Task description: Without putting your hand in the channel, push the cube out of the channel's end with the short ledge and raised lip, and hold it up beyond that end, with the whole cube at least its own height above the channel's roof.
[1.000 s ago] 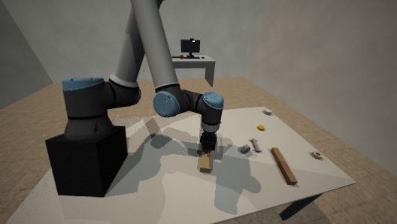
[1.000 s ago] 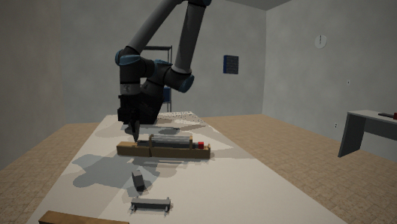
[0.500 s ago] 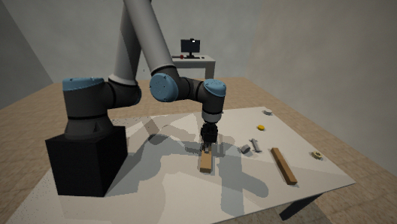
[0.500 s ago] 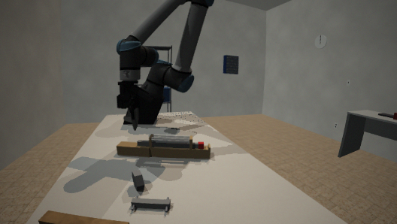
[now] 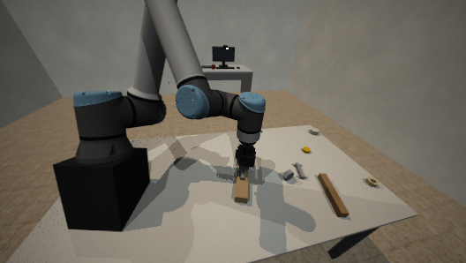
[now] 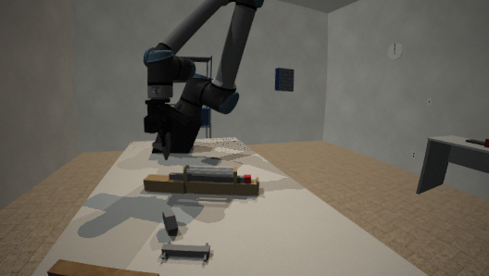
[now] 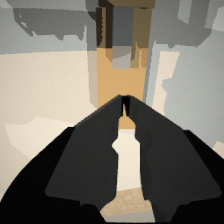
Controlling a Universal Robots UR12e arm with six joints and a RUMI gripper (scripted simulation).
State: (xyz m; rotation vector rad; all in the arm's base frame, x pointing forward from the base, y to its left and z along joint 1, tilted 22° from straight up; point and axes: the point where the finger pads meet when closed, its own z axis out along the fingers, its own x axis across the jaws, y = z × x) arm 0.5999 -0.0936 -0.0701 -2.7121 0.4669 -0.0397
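The channel (image 6: 201,181) is a long wooden base with a grey roof (image 6: 210,172) over its middle; it lies across the table. It also shows in the top view (image 5: 242,189) and in the wrist view (image 7: 122,55). The small red cube (image 6: 247,178) sits on the base at the right end, just beside the end of the roof. My gripper (image 6: 166,155) is shut and empty. It points down and hovers a little above and behind the channel's left end, apart from it. In the wrist view the closed fingertips (image 7: 123,101) are over the wooden strip. The cube is hidden in the top view and the wrist view.
A grey block (image 6: 169,222) and a grey bar-shaped part (image 6: 185,251) lie in front of the channel. A wooden plank (image 5: 333,194), a yellow disc (image 5: 306,149), a gear (image 5: 372,181) and a small grey piece (image 5: 314,131) lie to the right. The black robot base (image 5: 101,190) stands at the left.
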